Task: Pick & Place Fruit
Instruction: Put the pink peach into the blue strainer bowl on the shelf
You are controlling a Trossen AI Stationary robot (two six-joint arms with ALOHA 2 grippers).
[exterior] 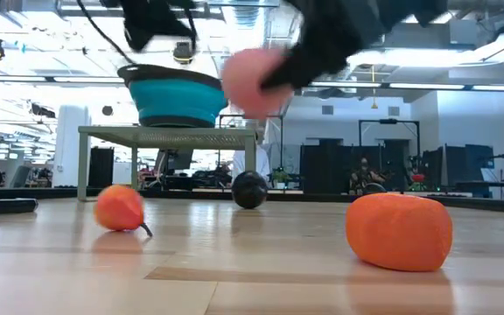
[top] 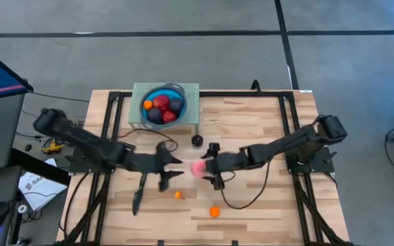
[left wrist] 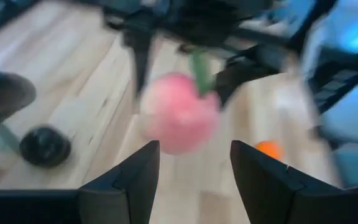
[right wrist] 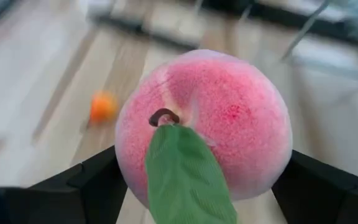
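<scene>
Holding: the right gripper [top: 202, 167] pinches a fuzzy pink round fruit with a green leaf [right wrist: 204, 127] between its two dark fingers, lifted clear of the light wooden table [top: 252, 130] near its centre.
Left gripper: the left gripper [top: 173, 167] hangs just beside the pink fruit, facing it, its fingers [left wrist: 135, 171] spread apart and holding nothing.
Bowl: a round blue bowl [top: 163, 106] sits on a pale green mesh stand [top: 190, 96] at the table's far edge; red, dark purple and one small orange fruit pieces [top: 161, 108] lie inside.
Loose fruit: a dark purple ball [top: 196, 141] rests on the table near the stand; a tiny orange piece [top: 178, 195] and a larger orange piece [top: 214, 212] lie on the near side.
Knife: a long black knife [top: 139, 193] lies on the table under the left arm.
Writing: large printed letters show on the white paper at the left in the high view.
Only in the right wrist view: the fruit's brown stem hollow and the leaf's veins.
Only in the low view: the pink fruit [exterior: 250, 80] hanging in the air, level with the bowl [exterior: 175, 98].
</scene>
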